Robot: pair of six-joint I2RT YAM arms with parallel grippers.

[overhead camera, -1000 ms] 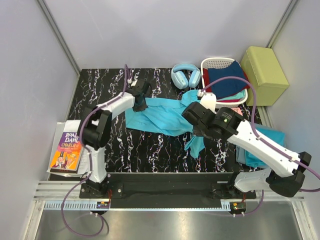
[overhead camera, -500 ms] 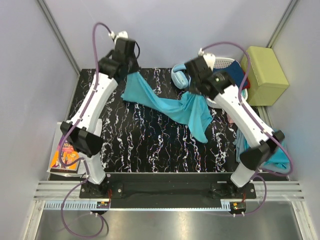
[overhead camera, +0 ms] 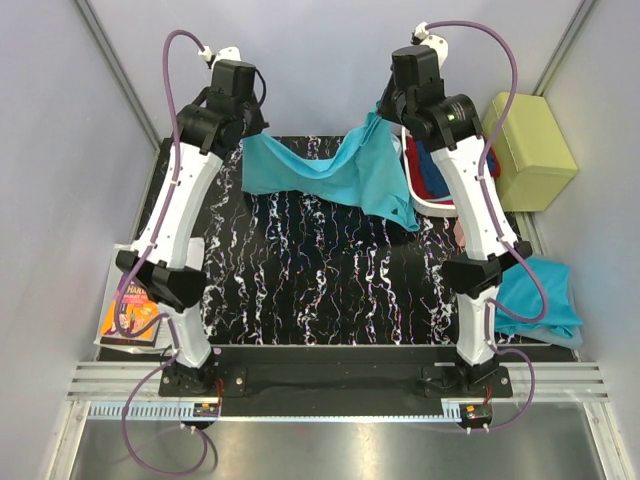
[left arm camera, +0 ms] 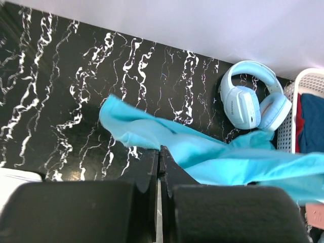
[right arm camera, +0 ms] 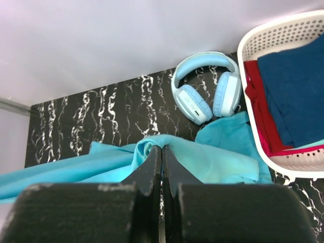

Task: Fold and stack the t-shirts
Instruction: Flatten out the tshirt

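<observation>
Although a book (overhead camera: 128,308) lies beside the left edge of the table (overhead camera: 320,290), my left arm covers most of its cover, and the lettering that shows is too small for me to read.

I hold one t-shirt (overhead camera: 335,178) up in the air over the far half of the table, strung between my two raised arms. My left gripper (left arm camera: 159,150) has its fingers pressed together on a thin fold at one end. The cloth runs from there to the right, above the pale blue headphones (left arm camera: 250,98). My right gripper (right arm camera: 162,150) is likewise pinched on a bunched edge at the other end, and the cloth spreads away to both sides below it.

From above, the shirt sags in a shallow curve between the two grips. Its right part hangs lower in a broad flap, in front of the white basket (right arm camera: 283,31). The basket holds red and dark blue cloth. The shirt is plain turquoise, thin and soft, creased and twisted along its length rather than flat.

A second t-shirt (overhead camera: 540,297) of the same colour lies folded at the right edge of the table, beside my right arm's lower links and well apart from both grippers. A yellow-green box (overhead camera: 530,148) sits beyond the basket.
</observation>
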